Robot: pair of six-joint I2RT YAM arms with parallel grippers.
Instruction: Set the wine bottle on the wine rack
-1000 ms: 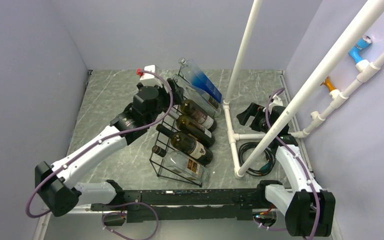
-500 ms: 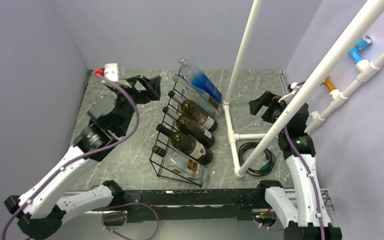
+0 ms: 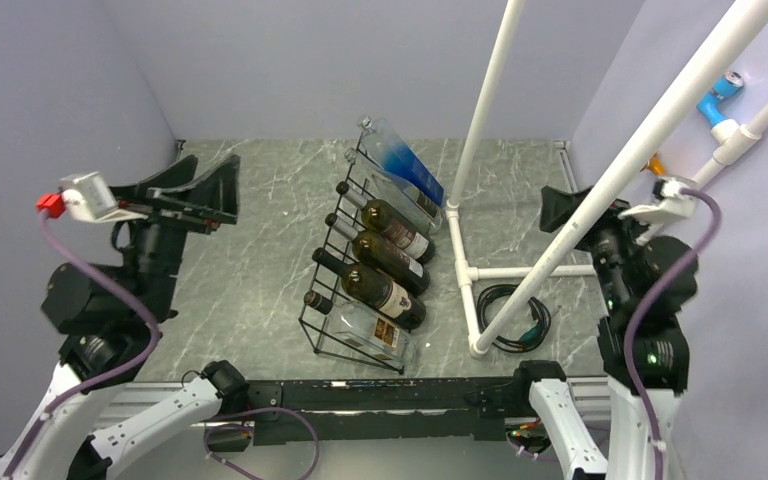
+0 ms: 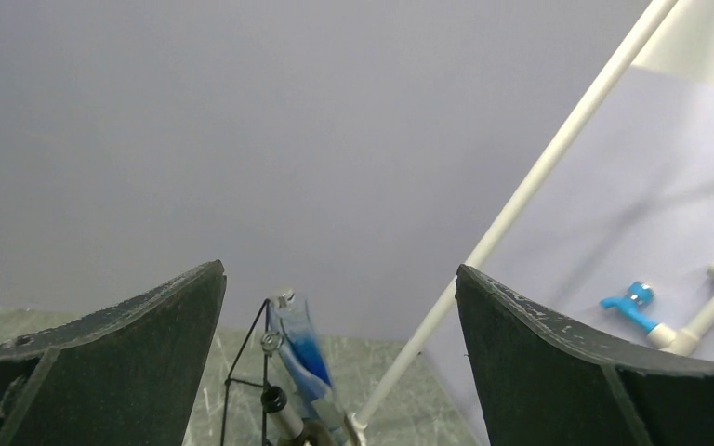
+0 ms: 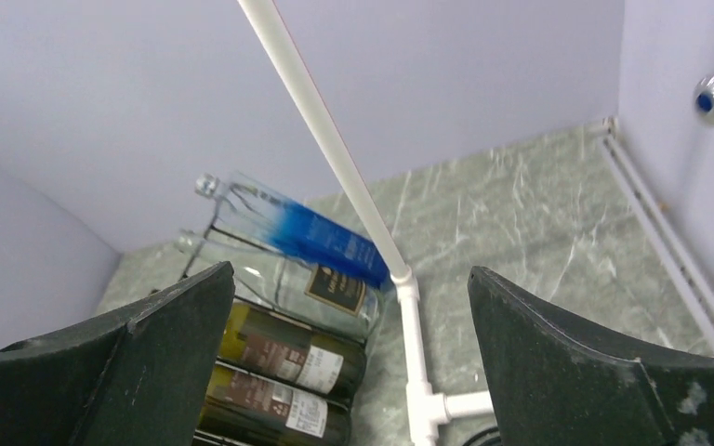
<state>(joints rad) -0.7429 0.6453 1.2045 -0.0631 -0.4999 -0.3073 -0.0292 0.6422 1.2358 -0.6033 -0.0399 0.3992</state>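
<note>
Both arms have lifted back, the left one off the wine rack (image 3: pixel 307 322), since a second ago. Left claw (image 4: pixel 339 268) and right claw (image 5: pixel 350 269) gape, empty. Wine bottles (image 3: pixel 380 290) lie racked ahead-below both; retreat probably clears a finished placement.

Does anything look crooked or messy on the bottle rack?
The blue bottle at the rack's far end lies in line with the other bottles, beside the clear one. Nothing looks spilled or broken.
</note>
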